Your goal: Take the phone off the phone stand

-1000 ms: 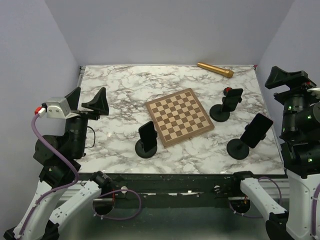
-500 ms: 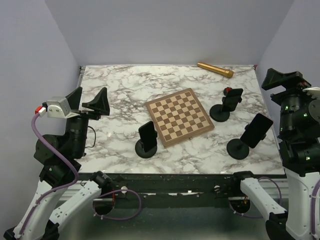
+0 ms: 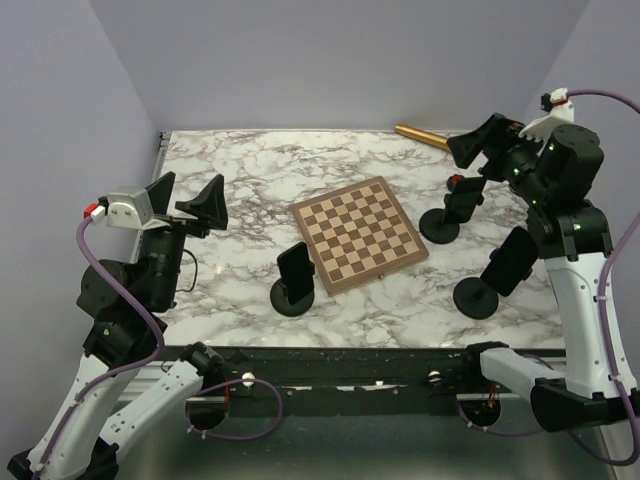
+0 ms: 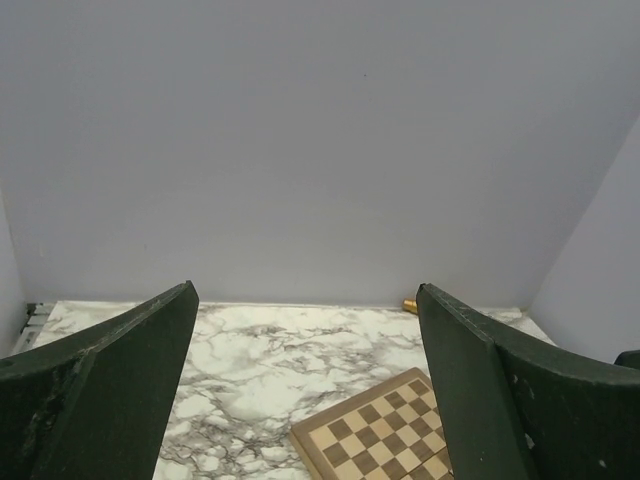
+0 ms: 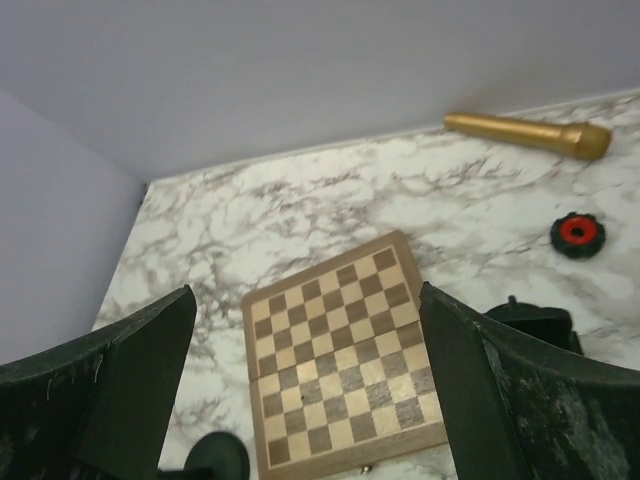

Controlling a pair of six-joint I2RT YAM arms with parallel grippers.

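Phone (image 3: 295, 268) upright in phone stand (image 3: 290, 300), lower centre of top view, beside chessboard (image 3: 360, 233). Second phone (image 3: 513, 260) lower right, third phone (image 3: 465, 195) behind it, both on stands. Left gripper (image 3: 183, 195) mid-left, jaws apart, empty. Right gripper (image 3: 478, 148) upper right, jaws apart, empty. Gold cylinder (image 5: 528, 135) far edge.

A robot test cell in a lab — a marble-patterned table (image 3: 230, 180) boxed in by plain lavender walls (image 3: 320, 60), with two arms (image 3: 130, 290) bolted along its near edge and purple cables (image 3: 100, 260) looping beneath. The props look staged: a chessboard (image 3: 360, 233), a gold microphone (image 3: 430, 138), phones (image 3: 295, 268) on round black stands (image 3: 291, 300)
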